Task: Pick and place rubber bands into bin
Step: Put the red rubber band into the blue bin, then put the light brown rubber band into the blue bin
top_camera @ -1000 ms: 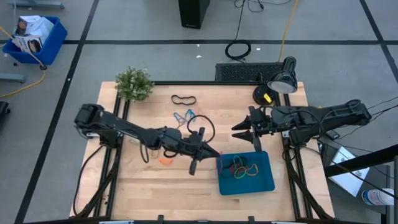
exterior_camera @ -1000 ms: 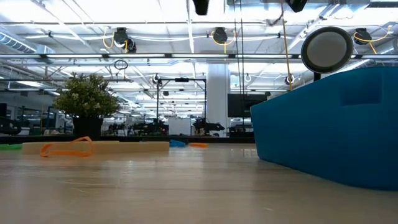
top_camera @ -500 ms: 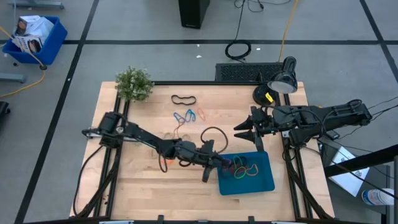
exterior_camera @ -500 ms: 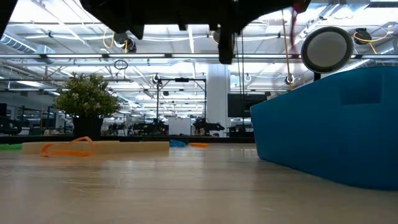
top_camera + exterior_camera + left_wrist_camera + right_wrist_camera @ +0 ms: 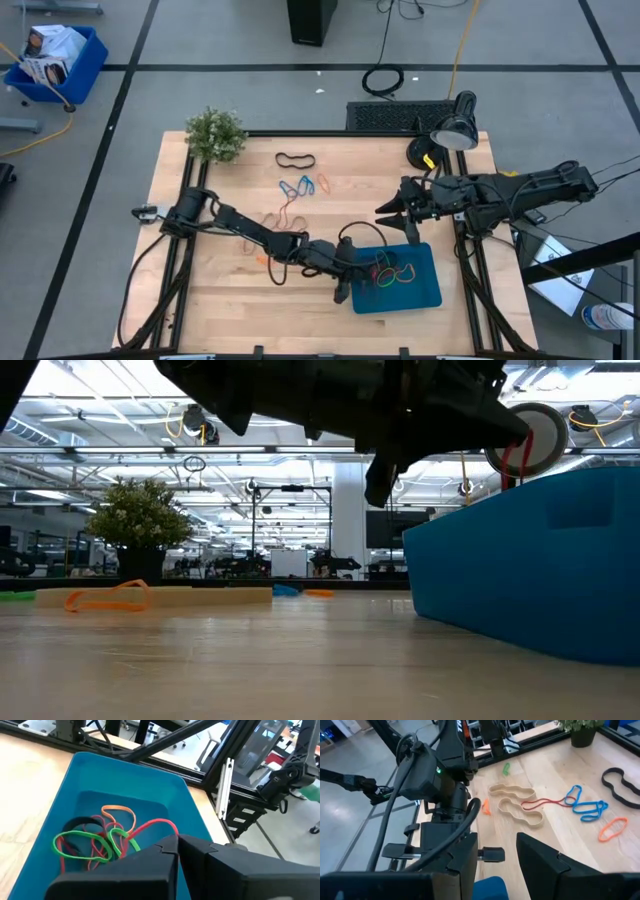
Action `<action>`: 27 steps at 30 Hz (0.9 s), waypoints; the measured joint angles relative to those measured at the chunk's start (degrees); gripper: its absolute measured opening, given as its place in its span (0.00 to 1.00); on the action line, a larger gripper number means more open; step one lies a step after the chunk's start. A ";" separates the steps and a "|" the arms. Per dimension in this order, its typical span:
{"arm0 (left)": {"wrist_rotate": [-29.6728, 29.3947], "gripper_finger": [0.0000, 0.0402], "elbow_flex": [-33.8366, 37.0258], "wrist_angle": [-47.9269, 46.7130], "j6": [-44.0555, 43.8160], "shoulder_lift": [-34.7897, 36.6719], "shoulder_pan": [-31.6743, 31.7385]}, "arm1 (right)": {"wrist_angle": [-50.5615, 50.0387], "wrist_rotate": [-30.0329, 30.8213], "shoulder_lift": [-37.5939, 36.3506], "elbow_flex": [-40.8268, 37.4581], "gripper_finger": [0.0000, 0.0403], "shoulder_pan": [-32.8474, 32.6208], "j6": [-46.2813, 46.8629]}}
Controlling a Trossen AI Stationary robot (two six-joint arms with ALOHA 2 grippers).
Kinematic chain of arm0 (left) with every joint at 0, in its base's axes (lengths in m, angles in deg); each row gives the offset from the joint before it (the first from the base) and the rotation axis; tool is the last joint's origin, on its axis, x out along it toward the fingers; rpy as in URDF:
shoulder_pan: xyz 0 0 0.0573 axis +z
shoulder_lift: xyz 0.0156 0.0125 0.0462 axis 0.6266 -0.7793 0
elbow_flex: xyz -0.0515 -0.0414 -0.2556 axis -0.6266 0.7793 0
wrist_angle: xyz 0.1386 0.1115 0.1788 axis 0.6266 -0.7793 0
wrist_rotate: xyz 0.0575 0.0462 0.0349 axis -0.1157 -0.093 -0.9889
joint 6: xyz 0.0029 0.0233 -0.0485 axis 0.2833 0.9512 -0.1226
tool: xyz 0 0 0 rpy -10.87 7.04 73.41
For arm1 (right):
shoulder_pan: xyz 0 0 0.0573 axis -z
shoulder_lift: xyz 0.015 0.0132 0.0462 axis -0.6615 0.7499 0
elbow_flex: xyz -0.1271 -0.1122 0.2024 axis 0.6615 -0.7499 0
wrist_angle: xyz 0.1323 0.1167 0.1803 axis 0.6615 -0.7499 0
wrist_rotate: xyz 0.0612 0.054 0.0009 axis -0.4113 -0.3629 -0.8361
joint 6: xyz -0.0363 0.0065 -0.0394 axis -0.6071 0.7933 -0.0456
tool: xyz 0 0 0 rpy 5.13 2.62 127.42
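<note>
I am looking down on a pale wooden worktop with both dark arms reaching toward the middle. I am in the drop-off step: my left arm stretches across the worktop from the left, and the left gripper is at the near-left edge of the teal bin. Its fingers are pinched close together, and a red rubber band trails from between them down over the bin's floor, so I judge it is gripped and about to be let go. The bin already holds a tangle of rubber bands in green, red, orange and black. My right arm waits beyond the bin with the right gripper spread moderately wide and carrying nothing.

Next I need to open the left fingers over the bin, check the band falls free and does not cling, then lift clear.

More loose bands lie well apart on the far half of the worktop: a black one, a blue and orange cluster, a tan pair, and an orange one near the left arm.

A second ago the left gripper was short of the bin, over bare wood; it has since travelled right to the bin's edge. The right arm has stayed where it was.
</note>
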 joint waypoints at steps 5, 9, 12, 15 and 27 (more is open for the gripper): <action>-0.37 0.04 -0.01 -1.50 -0.02 0.07 0.00 | 0.56 0.00 0.00 -0.34 0.32 0.00 0.45; -0.43 0.02 -0.01 -1.66 -0.25 0.07 0.12 | 2.11 0.00 -0.02 -0.36 0.32 0.00 0.45; -0.39 0.01 0.00 -3.02 -1.09 0.07 0.31 | 2.51 0.00 -0.02 -0.36 0.32 0.00 0.45; -0.39 0.03 0.00 -2.68 -1.44 0.07 0.36 | 2.51 0.00 0.00 -0.36 0.32 0.00 0.45; -0.38 0.19 0.00 -1.97 -2.74 0.07 0.39 | 2.44 -0.02 0.00 -0.36 0.32 0.00 0.82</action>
